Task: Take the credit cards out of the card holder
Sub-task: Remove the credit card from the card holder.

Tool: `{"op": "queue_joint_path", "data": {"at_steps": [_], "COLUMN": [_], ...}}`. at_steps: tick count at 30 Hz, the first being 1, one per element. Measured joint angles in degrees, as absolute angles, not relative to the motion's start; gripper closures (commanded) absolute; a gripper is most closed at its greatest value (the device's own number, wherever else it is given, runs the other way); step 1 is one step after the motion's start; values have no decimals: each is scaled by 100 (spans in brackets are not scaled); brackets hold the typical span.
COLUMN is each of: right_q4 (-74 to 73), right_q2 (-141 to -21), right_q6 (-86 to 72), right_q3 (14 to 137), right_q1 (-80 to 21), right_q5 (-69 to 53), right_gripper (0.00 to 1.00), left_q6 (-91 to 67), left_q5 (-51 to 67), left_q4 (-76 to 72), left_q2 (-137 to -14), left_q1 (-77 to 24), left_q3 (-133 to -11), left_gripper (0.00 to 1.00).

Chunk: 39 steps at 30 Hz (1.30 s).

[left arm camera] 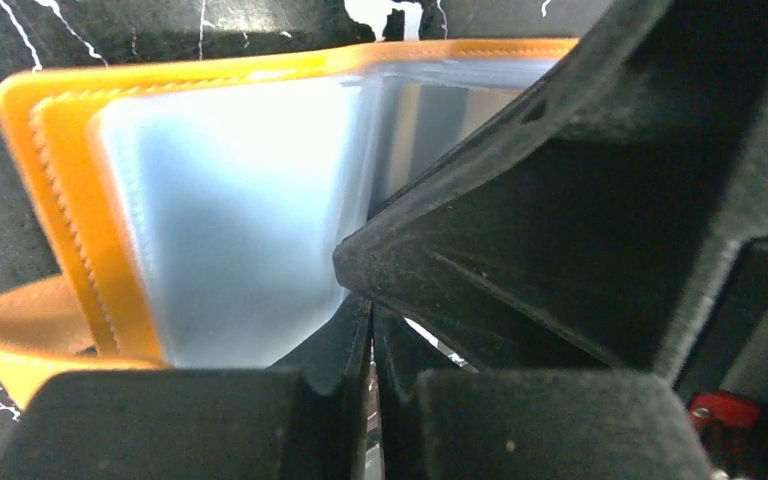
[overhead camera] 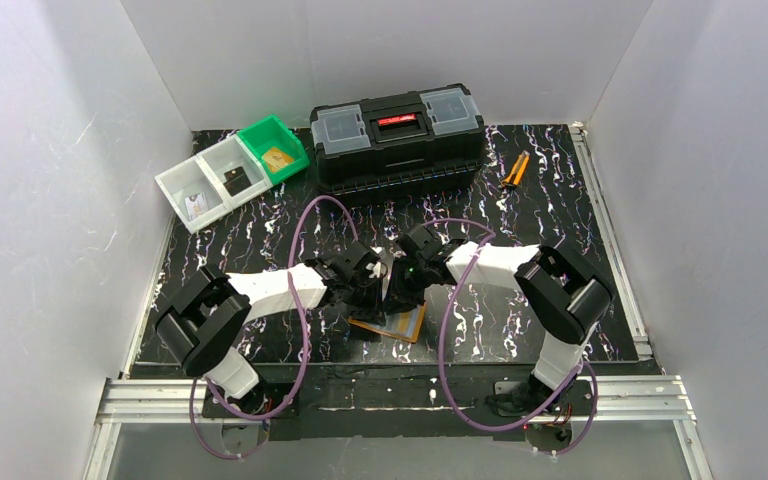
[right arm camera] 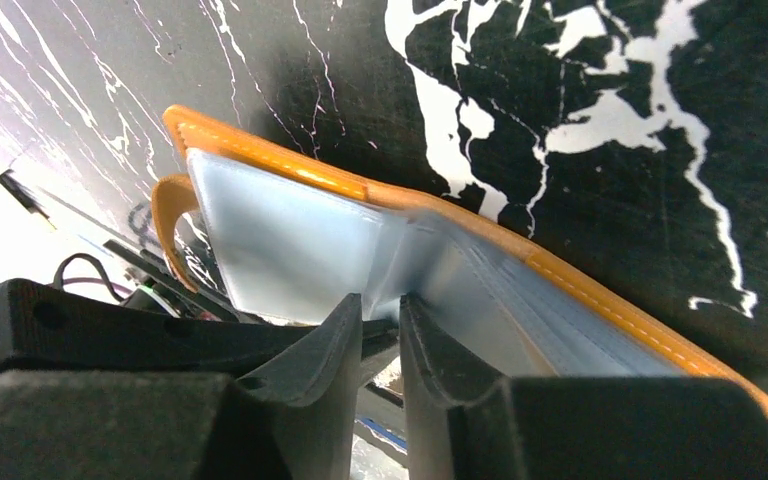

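Note:
The orange card holder (overhead camera: 407, 326) lies open on the dark marbled table, its clear bluish pockets (left arm camera: 230, 200) facing up. Both grippers meet over it. My left gripper (left arm camera: 371, 305) is shut, its tips against the lower edge of a pocket; I cannot tell whether it pinches a sheet. My right gripper (right arm camera: 380, 300) has its jaws a little apart, tips set at the fold of the pockets (right arm camera: 290, 240), with nothing seen between them. Its finger (left arm camera: 520, 230) fills the right of the left wrist view. A gold-tan credit card (overhead camera: 278, 158) lies in the green bin. No card shows clearly in the pockets.
A black toolbox (overhead camera: 397, 135) stands at the back centre, with orange-handled pliers (overhead camera: 513, 170) to its right. White bins (overhead camera: 210, 185) and a green bin (overhead camera: 272, 148) sit at the back left; a dark card and a light card lie in the white ones. White walls enclose the table.

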<state>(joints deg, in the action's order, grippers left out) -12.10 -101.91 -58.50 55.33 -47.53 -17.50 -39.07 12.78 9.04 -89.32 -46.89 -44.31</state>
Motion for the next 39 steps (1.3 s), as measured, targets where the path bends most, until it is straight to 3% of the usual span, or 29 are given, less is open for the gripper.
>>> {"op": "queue_joint_path", "data": {"at_steps": [9, 27, 39], "right_q4": [-1741, -1944, -1507], "right_q2": [-9675, -8875, -8801], "right_q6": [-5599, -5677, -6012], "right_q3": [5513, 4810, 4541], "right_q1": [-4753, -4753, -4700], "right_q5": [-1337, -1098, -1066], "right_gripper": [59, 59, 51], "left_q6": [-4372, -4508, -4504], "left_q5": [1197, 1288, 1282], "left_q4": [897, 939, 1009], "left_q2": [-9015, -9166, -9166], "left_q1": [-4696, -4687, -4687], "left_q3": [-4460, -4593, -4626], "left_gripper": [100, 100, 100]}}
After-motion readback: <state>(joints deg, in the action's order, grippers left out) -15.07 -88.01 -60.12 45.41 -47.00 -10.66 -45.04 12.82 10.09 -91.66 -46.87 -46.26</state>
